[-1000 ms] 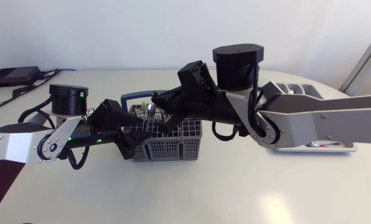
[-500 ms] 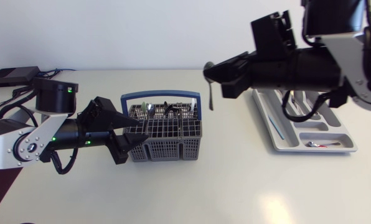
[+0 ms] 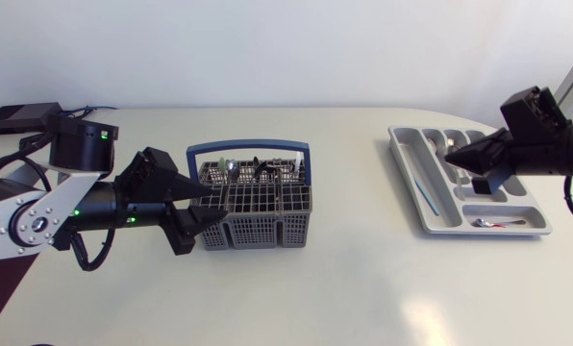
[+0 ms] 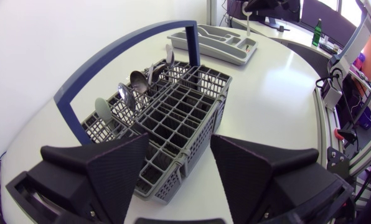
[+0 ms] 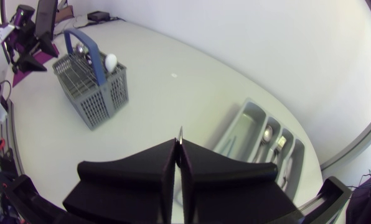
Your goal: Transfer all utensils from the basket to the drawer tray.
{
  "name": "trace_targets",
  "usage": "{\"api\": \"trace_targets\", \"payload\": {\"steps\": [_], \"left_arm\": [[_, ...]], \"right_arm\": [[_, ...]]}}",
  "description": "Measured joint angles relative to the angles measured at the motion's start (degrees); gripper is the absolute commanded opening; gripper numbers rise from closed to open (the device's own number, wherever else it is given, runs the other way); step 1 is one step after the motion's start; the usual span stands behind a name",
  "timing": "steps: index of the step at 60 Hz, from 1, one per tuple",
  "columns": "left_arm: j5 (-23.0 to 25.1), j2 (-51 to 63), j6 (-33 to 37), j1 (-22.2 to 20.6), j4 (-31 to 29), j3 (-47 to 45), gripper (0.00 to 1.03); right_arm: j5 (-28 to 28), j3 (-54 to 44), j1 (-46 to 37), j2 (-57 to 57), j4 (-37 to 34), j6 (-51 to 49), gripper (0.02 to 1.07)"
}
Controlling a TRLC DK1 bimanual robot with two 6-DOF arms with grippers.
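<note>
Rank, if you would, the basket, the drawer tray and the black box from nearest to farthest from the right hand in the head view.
1. Drawer tray: directly below the right hand, which grips a utensil.
2. Basket: mid-table, towards the left arm.
3. Black box: far back-left corner.

A rounded white table (image 3: 363, 288) catches soft glare at lower right; a black box (image 3: 19, 117) sits upper left.

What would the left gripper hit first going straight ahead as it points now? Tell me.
The basket. Its near end wall lies right ahead of the left gripper, between the open fingers, and the spoons stand farther along. I cannot tell whether the fingers touch it.
</note>
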Motion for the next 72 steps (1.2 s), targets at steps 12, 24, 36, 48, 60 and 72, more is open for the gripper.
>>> {"api": "trace_targets", "payload": {"steps": [12,24,36,48,60,72], "left_arm": [[-1.25,-0.26,0.00,-0.70,-0.02,0.00,0.70],[-2.69,-0.55,-0.02,-1.46,-0.83,0.04,0.70],[-4.72,-1.95,-0.02,-2.93,-2.34,0.44,0.70],[-6.67,-3.30,-0.24,-4.20,-3.82,0.52,0.70],[-7.10,-4.81,-0.24,-3.89,-5.88,0.66,0.70],[-7.17,-6.56,-0.24,-2.23,-6.88,0.63,0.70]], "right_arm": [[-0.48,-2.23,-12.39,7.72,2.80,-15.54,0.08],[0.74,-4.28,-18.49,15.54,11.63,-23.41,0.08],[3.50,-4.22,-20.81,23.12,17.49,-27.98,0.08],[8.39,-4.04,-21.92,27.93,22.25,-31.41,0.30],[11.43,-4.83,-22.16,26.27,22.60,-32.81,1.00],[12.87,-6.69,-20.41,16.50,21.22,-32.06,1.02]]}}
